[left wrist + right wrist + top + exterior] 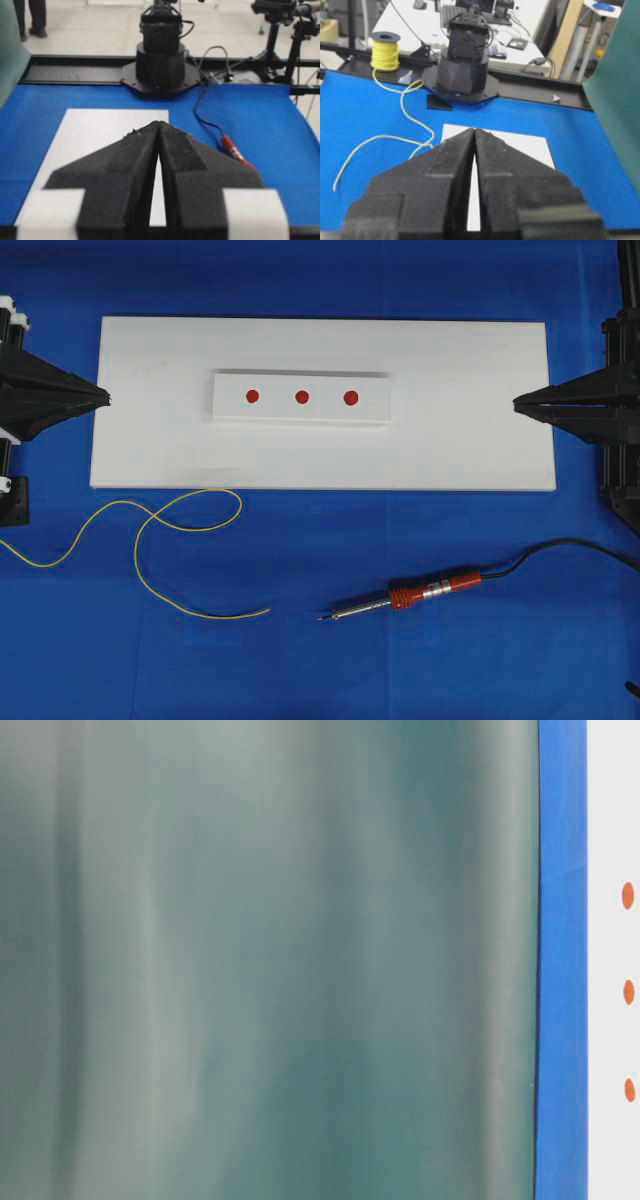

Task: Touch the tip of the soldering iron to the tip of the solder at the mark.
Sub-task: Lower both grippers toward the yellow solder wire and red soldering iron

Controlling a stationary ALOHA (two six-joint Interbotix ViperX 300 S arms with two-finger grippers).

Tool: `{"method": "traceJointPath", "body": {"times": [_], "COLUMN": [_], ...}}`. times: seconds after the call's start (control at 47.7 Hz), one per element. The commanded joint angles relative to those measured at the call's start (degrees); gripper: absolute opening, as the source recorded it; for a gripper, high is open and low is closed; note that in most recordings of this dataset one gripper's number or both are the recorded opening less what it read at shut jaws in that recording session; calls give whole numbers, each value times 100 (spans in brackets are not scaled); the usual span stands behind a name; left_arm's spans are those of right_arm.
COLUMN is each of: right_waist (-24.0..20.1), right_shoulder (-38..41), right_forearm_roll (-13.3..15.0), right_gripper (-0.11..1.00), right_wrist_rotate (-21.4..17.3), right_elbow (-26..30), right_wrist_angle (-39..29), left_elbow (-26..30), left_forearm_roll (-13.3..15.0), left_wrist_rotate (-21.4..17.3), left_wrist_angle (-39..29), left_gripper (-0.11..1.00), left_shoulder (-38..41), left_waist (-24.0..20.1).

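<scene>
Left gripper (159, 127): nearest the wrist camera, two black foam-faced fingers (125, 165) pressed together at the tip, nothing between them; it sits at the left short edge of the white board.
Right gripper (474, 132): two fingers (510, 170) likewise together, holding nothing, at the opposite short edge.
Grippers counted: two, facing each other across the board, both well apart from the tools.
White board (450, 450): one, flat on the blue cloth (320, 670).
Raised white block (230, 410): one, on the board's middle.
Red marks (302, 397): three dots in a row on that block.
Soldering iron (425, 594): one, lying on the cloth below the board toward the right, tip pointing left, black cord (560, 545) running off the right edge.
Solder (158, 517): one thin yellow wire, looping on the cloth below the board's left part, its free end near the iron's tip but apart from it.
Yellow spool (385, 52): one, seen from the right wrist.
Hard to make out: table-level view is mostly filled by a blurred green sheet (270, 960); only a blue strip and three marks show at its right edge.
Cut off: the solder's left end leaves the overhead view.
</scene>
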State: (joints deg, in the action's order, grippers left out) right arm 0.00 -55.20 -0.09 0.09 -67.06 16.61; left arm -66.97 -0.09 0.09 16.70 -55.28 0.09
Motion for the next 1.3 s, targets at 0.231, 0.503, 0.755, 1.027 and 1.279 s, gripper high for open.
{"method": "traceJointPath", "body": {"times": [0.231,0.503,0.755,1.027,1.279], "right_waist": [-501,-1397,-1978,-2549,-2944], "right_shoulder": [202,580,1292,2118,3410], "right_forearm_roll": [-18,-26,-264,-756,-1222], "right_gripper": [-6,-4,37,89,87], "right_wrist_rotate": [-360,-817,-1195,-1239,-1239], "right_elbow": [229,176,158,79,-114], "right_wrist_angle": [-237,-202,0,334,1591], "left_elbow": [53,26,18,202,387], "left_forearm_roll": [9,9,9,18,26], "left_wrist_rotate": [264,299,457,571,580], "left_wrist_angle": [9,149,352,800,1740], "left_gripper": [0,0,30,84,81], "left_shoulder": [114,615,1336,2821,4447], "left_waist": [352,1283,1986,2698,3103]}}
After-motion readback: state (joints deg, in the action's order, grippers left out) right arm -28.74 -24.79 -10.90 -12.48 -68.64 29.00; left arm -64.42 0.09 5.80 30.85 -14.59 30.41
